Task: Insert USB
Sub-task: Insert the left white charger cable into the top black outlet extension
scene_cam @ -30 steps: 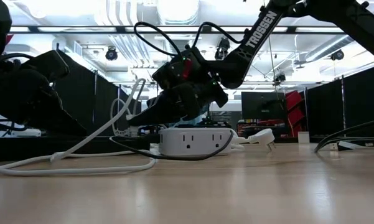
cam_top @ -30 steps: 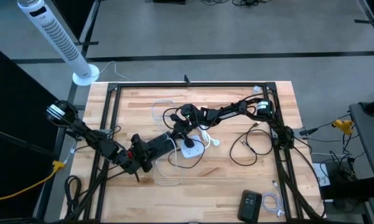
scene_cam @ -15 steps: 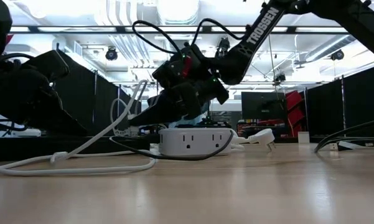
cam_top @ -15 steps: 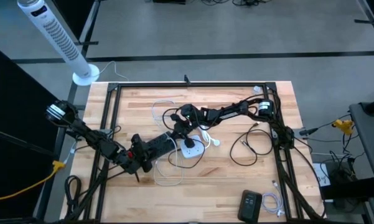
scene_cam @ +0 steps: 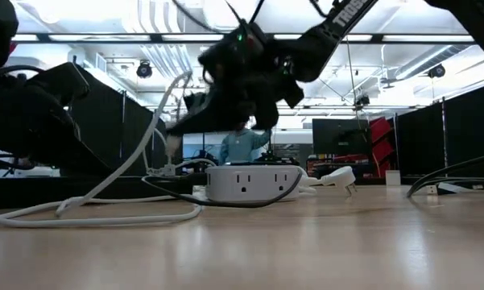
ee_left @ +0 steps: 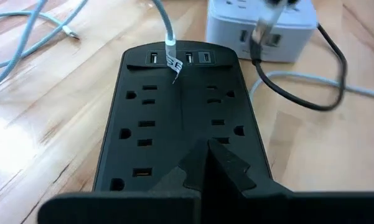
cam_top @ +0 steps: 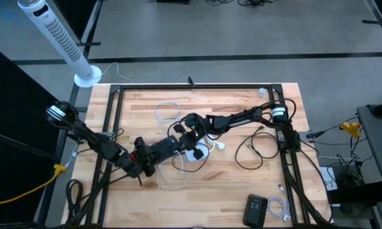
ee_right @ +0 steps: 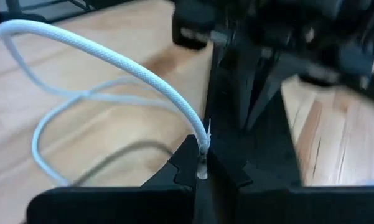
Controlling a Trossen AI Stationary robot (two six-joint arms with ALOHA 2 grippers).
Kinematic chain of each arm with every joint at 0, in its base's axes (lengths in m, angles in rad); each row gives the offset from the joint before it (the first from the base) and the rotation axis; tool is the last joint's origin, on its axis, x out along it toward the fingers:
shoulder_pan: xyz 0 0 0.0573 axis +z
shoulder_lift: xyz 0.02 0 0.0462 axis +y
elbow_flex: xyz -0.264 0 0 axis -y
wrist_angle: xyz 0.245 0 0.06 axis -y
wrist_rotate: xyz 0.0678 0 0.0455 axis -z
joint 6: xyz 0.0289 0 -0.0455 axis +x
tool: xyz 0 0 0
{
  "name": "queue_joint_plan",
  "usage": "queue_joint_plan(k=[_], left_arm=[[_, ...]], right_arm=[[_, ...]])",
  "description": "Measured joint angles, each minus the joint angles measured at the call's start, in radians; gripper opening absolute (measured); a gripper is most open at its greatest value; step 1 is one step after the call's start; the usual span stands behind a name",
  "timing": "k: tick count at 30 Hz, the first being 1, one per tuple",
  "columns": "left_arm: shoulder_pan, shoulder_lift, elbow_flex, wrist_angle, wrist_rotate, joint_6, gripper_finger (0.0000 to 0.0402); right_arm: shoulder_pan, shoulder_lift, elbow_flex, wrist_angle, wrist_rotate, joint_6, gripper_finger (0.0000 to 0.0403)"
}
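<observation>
A black power strip [cam_top: 164, 147] lies flat on the wooden table, with a row of USB ports at its far end [ee_left: 188, 58]. A white outlet cube [cam_top: 196, 152] sits just beyond it. My left gripper [ee_left: 208, 158] is shut and sits on the strip's top. My right gripper [ee_right: 202, 163], raised above the strip's USB end [cam_top: 180, 133], is shut on a white braided USB cable [ee_right: 112, 56]. In the left wrist view another white cable's tagged end [ee_left: 170, 51] stands at the USB row. I cannot tell whether it sits in a port. My left gripper rests its shut fingertips on the strip's top face [ee_left: 202, 134], between the two rows of outlets. It slants down from the table's left. The strip lies flat on the wood. My right gripper pinches the white cable between its two fingertips, right at the paper tag near the cable's end [ee_right: 204, 138]. The fingers slant down from the table's right. The cable arches up and away from them in a slack loop [scene_cam: 121, 173] that runs down to the table.
Black cables [cam_top: 254, 149] lie loose on the right half, and a white coil [cam_top: 168, 111] lies beyond the strip. The cube's dark cord [ee_left: 311, 93] curls beside it. A black frame rail [cam_top: 197, 86] edges the table. A black device [cam_top: 255, 208] sits near the front edge.
My right gripper has risen above the outlet cube, mostly in the last half second, and has carried the white cable up with it. The cable's arch now stands higher, while its far part still lies on the table. My left gripper has kept still on the strip.
</observation>
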Motion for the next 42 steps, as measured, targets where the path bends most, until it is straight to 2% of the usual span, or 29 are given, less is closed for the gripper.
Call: queue_joint_plan(k=[3,6,11,16,23,28,37,42], left_arm=[[-0.001,-0.048,0.015,-0.006,0.061,0.051,0.0023],[-0.002,-0.096,0.041,0.005,0.07,0.133,0.0044],[0.0,-0.178,0.092,0.008,0.102,0.314,0.0093],[0.01,-0.27,0.125,0.016,0.151,0.414,0.0152],[0.023,-0.271,0.156,0.081,0.344,0.445,0.0209],[0.045,-0.218,0.156,0.11,0.388,0.43,0.0226],[0.077,-0.082,0.156,0.392,0.64,0.541,0.0222],[0.11,-0.049,0.156,0.429,0.659,0.55,0.021]], right_arm=[[0.012,-0.027,0.004,0.011,-0.006,-0.024,0.0008],[0.019,-0.043,0.007,0.021,-0.015,-0.049,0.0008],[0.037,-0.05,0.034,0.028,-0.145,-0.037,0.0008],[0.069,-0.05,0.057,0.019,-0.175,-0.046,0.0008],[0.165,-0.052,0.183,-0.218,-0.196,-0.186,0.0008],[0.199,-0.052,0.261,-0.254,-0.193,-0.252,0.0008],[0.2,-0.045,0.283,-0.286,-0.193,-0.266,0.0008],[0.207,-0.023,0.282,-0.291,-0.198,-0.275,0.0008]])
